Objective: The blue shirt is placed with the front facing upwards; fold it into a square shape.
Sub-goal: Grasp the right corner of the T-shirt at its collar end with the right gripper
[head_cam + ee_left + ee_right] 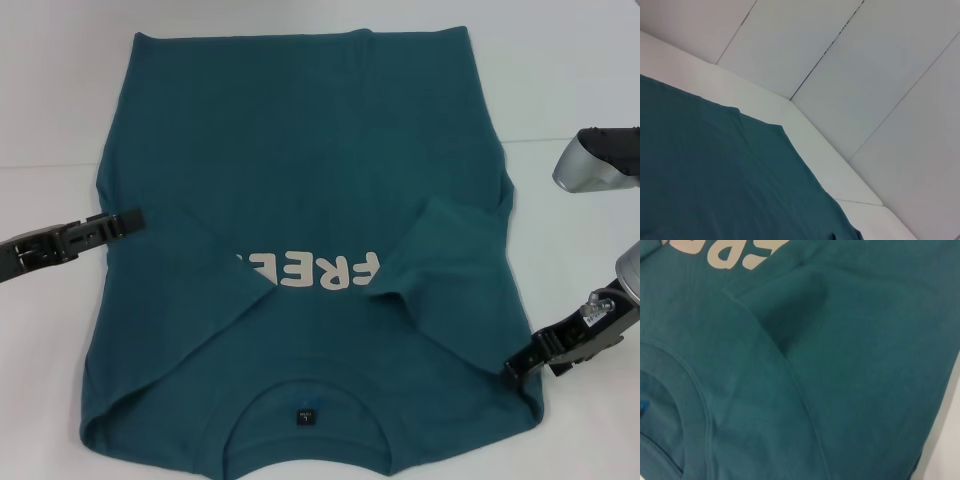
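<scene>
Lying between left gripper (135, 218) and right gripper (512, 366) (sleeves folded): blue shirt (300, 200).

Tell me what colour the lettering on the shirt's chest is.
Pale off-white lettering on the dark teal-blue shirt; the head view shows it best.

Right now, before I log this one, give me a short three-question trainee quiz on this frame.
1. True or false: both sleeves of the shirt are folded in over the chest.
2. Which end of the shirt lies nearest the robot: A collar, B hem, C a sleeve?
3. Fill in: the right gripper sits at the shirt's ___ edge, the left gripper at the other.

Key: 1 true; 2 A; 3 right.
</scene>
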`<state>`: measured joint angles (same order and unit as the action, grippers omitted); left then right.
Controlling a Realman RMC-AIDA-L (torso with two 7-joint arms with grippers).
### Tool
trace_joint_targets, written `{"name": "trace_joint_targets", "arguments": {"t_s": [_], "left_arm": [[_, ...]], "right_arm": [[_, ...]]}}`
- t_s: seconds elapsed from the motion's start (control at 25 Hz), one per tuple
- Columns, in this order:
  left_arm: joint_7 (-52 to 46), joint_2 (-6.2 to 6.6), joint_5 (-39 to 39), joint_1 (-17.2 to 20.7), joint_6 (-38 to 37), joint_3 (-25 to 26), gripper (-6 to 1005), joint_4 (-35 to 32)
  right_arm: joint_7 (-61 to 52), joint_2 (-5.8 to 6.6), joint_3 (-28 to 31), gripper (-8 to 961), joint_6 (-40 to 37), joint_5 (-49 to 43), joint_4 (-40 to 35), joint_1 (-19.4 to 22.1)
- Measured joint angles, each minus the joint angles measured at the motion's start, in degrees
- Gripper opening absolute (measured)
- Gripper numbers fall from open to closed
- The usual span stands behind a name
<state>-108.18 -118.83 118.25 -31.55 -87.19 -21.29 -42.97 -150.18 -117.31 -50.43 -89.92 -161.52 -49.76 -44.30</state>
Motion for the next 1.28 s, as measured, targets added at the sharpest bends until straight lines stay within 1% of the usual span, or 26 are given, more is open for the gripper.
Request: {"name": "trace_joint_targets", "arguments": {"t_s": [0.24, 0.36, 0.56, 0.8, 1.12, 1.24, 1.28], "left_arm": [[-0.01, 0.00, -0.05, 0.00, 0.01, 0.03, 778, 0.08], [0.01, 0.00, -0.11, 0.00, 0.02, 0.03, 778, 0.08], [0.12, 0.00, -0.14, 0.00, 0.66, 0.03, 778, 0.18], [0.15, 0.00, -0.14, 0.00, 0.71, 0.03, 778, 0.18], [0.17, 0.00, -0.22, 0.00, 1.02, 0.03, 777, 0.17], [0.17, 0.00, -0.23, 0.00, 1.34, 0.03, 777, 0.49], [0.17, 0.00, -0.23, -0.02, 1.37, 0.05, 777, 0.60]], "right_arm": [[-0.02, -0.06, -0.02, 838, 0.22, -0.08, 0.49, -0.03], [-0.02, -0.10, -0.02, 759, 0.27, -0.10, 0.58, -0.10], [-0.04, -0.49, -0.42, 768, 0.27, -0.18, 0.58, -0.30], [-0.26, -0.67, -0.75, 744, 0.28, -0.34, 1.86, -1.10], [-1.61, -0.84, -2.00, 571, 0.78, -2.08, 1.53, -1.46], [-1.64, -0.58, -2.01, 506, 0.79, -2.13, 1.42, -1.47], [-1.64, -0.49, -2.02, 459, 0.77, -2.13, 1.38, -1.47]]}}
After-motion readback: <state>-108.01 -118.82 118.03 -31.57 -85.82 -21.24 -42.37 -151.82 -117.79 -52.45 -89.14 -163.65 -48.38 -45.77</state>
